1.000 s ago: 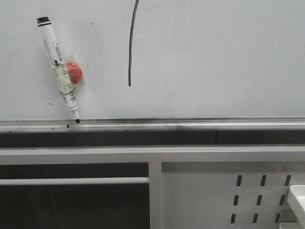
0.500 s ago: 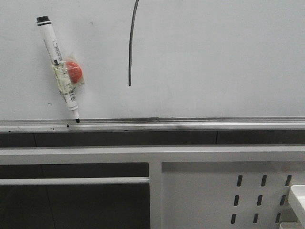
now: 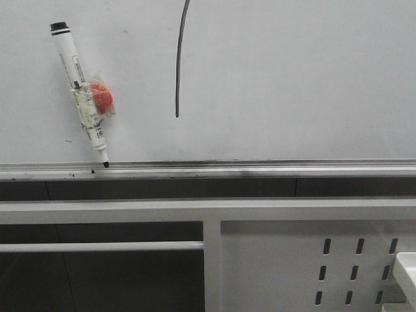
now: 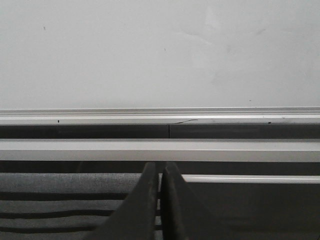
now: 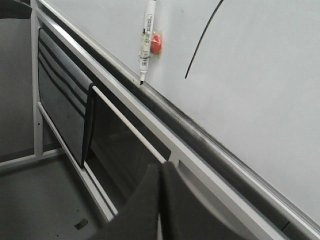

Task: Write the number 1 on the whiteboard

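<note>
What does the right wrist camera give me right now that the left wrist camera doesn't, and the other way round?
Only the right wrist view shows the thin dark curved pen stroke, the white marker with a red magnet stuck beside it, tip down near the rail, and the shut right gripper. Only the left wrist view shows the shut left gripper. Both show the grey slatted fabric, the pale grey-white whiteboard and its silver metal rail.

Neither arm visible in front view. Left gripper (image 4: 159,200): dark fingers pressed together, thin slit between, nothing held, tips pointing 12 o'clock in wrist cam. Right gripper (image 5: 160,200): same, fingers closed flat, empty, tips at 12 o'clock.
</note>
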Controlling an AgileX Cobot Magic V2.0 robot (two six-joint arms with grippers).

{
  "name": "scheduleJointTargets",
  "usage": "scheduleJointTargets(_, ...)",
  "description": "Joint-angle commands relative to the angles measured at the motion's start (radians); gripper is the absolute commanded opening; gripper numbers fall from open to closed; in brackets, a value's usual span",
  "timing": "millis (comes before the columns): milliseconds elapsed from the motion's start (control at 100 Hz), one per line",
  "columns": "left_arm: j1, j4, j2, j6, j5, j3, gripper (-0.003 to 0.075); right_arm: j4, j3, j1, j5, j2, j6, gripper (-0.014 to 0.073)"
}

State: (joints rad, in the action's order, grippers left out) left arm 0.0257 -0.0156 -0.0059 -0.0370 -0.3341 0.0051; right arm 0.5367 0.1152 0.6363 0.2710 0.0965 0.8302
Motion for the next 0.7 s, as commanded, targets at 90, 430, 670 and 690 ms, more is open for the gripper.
scheduleJointTargets(90, 0.003, -0.012, -0.022, 0.000, 0.053, 0.033, -0.0020, 0.014, -0.027, -0.009, -0.190, 0.010, 0.004, -0.0055)
scheduleJointTargets(430, 0.003, -0.015, -0.022, 0.000, 0.055, 0.033, -0.0020, -0.351, -0.137, -0.206, -0.365, 0.003, -0.422, -0.0055)
scheduleJointTargets(670, 0.003, -0.015, -0.022, 0.000, 0.055, 0.033, -0.0020, -0.530, -0.137, -0.458, -0.249, -0.128, -0.687, -0.0055)
scheduleJointTargets(690, 0.003, -0.015, -0.022, 0.000, 0.055, 0.033, -0.0020, -0.530, -0.137, -0.477, -0.233, -0.128, -0.689, -0.0055)
